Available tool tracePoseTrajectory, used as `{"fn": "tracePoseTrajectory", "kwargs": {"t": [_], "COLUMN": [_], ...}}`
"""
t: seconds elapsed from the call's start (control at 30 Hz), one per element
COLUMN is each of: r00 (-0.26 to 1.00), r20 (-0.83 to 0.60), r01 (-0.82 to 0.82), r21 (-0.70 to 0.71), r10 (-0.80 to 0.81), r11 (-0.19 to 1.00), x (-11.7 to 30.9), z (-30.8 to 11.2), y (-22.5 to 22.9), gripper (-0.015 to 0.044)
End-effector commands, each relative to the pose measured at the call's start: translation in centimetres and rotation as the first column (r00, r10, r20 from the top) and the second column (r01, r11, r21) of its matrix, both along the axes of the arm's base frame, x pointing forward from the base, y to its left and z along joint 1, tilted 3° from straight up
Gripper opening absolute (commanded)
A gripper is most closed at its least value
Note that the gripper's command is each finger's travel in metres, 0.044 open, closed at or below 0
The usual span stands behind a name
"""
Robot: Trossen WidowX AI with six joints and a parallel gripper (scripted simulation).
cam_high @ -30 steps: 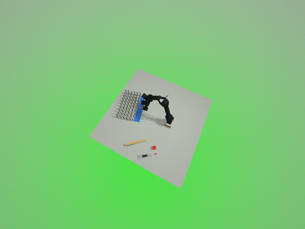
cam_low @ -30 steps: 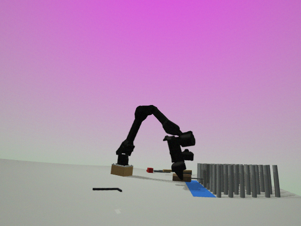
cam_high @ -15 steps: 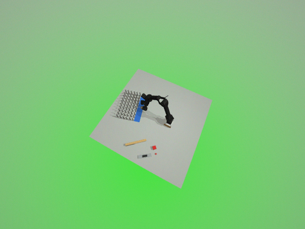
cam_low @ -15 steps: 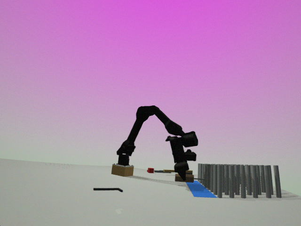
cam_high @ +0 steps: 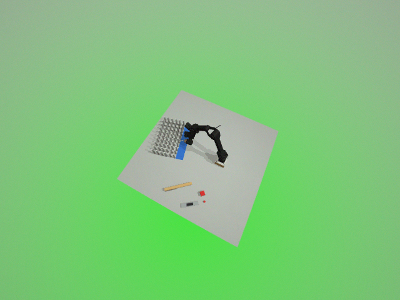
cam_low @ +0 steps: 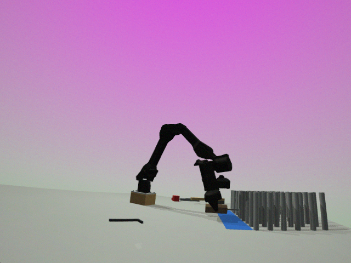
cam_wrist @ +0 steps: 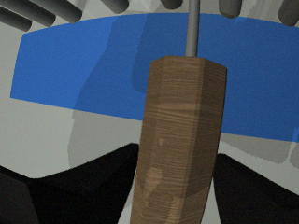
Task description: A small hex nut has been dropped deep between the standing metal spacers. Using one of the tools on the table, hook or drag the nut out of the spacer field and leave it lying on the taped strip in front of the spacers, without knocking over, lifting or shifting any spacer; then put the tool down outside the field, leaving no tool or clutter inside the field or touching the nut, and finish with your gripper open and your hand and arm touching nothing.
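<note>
My gripper [cam_high: 188, 142] [cam_low: 216, 209] [cam_wrist: 177, 157] is shut on the brown wooden handle [cam_low: 209, 208] [cam_wrist: 179, 107] of a tool. The handle is held low, close to the blue taped strip [cam_high: 180, 154] [cam_low: 236, 223] [cam_wrist: 56, 70]. The tool's thin grey rod [cam_low: 232, 209] [cam_wrist: 192, 28] points over the strip into the front of the spacer field. Its far end is hidden among the standing grey spacers [cam_low: 270, 212] [cam_wrist: 230, 7]. The spacers look upright. The hex nut cannot be made out in any view.
A black bent tool [cam_low: 123, 219] lies on the table beside the arm. A long yellowish stick [cam_high: 177, 186], a grey bar with a dark middle [cam_high: 194, 204], a red cube [cam_high: 202, 193] [cam_low: 175, 198] and a small red piece [cam_high: 204, 201] lie away from the field.
</note>
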State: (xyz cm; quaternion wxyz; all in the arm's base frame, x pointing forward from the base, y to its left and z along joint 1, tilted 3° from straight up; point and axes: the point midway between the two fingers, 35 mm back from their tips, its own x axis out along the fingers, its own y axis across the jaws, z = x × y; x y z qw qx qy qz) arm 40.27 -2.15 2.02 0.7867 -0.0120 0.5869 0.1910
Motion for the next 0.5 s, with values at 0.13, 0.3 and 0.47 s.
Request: {"fn": "tracePoseTrajectory", "kwargs": {"t": [0.13, 0.3, 0.47], "r00": [1.000, 1.000, 1.000], "r20": [0.001, 0.001, 0.001], "r01": [0.005, 0.005, 0.005], "r21": [0.000, 0.000, 0.000], "r10": [-0.005, -0.005, -0.005], "r11": [1.000, 1.000, 1.000], "x": [0.07, 0.04, -0.14], "z": [-1.02, -1.18, -1.18], "y": [-0.06, -0.04, -0.08], "gripper": [0.0000, 0.0000, 0.0000]}}
